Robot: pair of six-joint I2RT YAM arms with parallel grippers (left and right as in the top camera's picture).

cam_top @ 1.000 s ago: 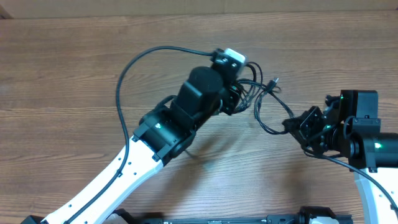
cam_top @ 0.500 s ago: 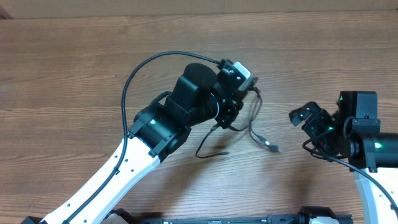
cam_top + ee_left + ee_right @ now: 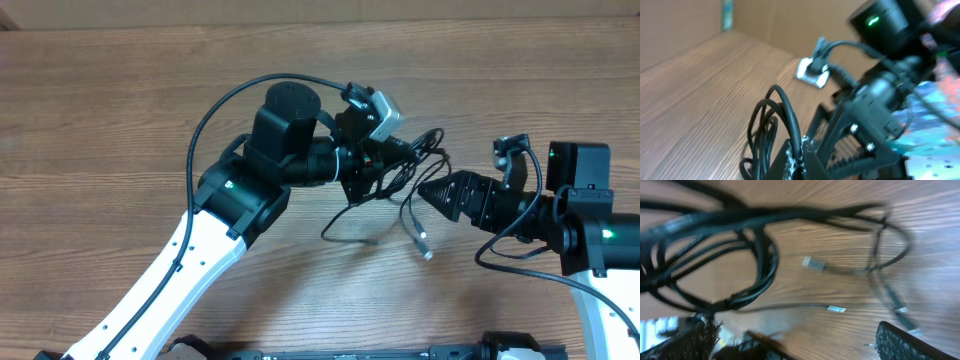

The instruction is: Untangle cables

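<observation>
Right gripper point(image 3: 430, 190) has swung in leftward, its jaws now spread wide.
Nearest, loose plug ends point(image 3: 427, 251) dangle above the table point(image 3: 100, 120); just beyond, the cables point(image 3: 408, 163) bunch directly left of its tips, clamped in the left gripper point(image 3: 372, 168).

cables point(image 3: 411, 218) between left claw point(image 3: 374, 166) and right claw point(image 3: 466, 176)
</observation>
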